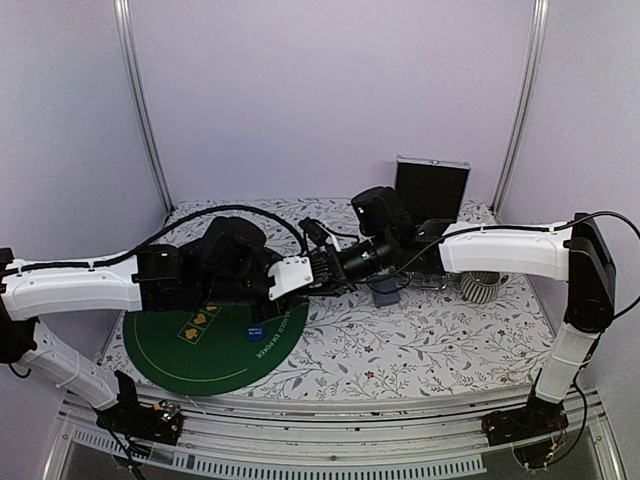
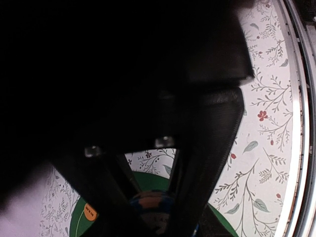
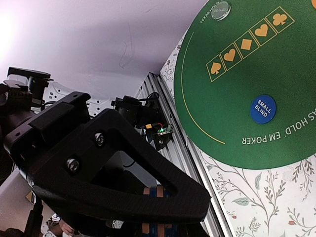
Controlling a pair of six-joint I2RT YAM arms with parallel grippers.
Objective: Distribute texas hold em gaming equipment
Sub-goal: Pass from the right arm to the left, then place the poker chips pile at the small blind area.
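Striped poker chips (image 3: 153, 191) largely hiding behind the right jaws grasping them, left jaws' grip impossible to tell, blue disc (image 3: 262, 109) lying flat.

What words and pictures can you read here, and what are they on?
"SMALL BLIND": blue disc.
"TEXAS HOLD": green mat, one rim, cut off.
"S HOLD' EM POKER": mat's other rim, start cut off.
Spade, heart, diamond, club signs: yellow boxes on mat.
Greyish disc, orange disc: print too blurred.
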